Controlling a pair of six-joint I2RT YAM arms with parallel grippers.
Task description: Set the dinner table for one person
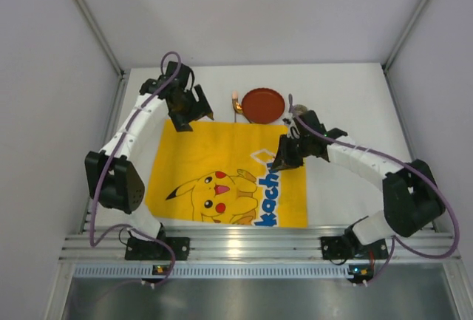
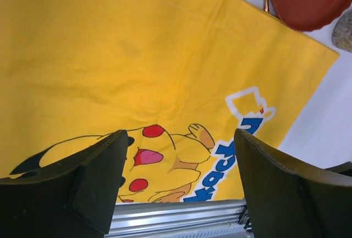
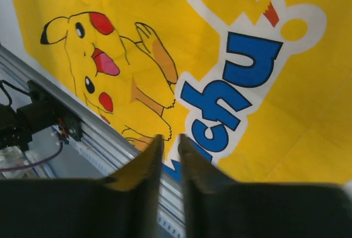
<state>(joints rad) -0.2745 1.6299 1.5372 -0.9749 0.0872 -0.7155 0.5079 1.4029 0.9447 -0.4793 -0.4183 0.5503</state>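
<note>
yellow Pikachu mat (image 1: 222,165): spread flat | red plate (image 1: 264,104): at mat's far edge

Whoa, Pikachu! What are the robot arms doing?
They're setting a table for dinner. Both hover over the yellow Pikachu mat, holding nothing: the left arm has its jaws open, the right arm has them nearly shut. The red plate and cutlery sit on the white table just past the mat.
</note>
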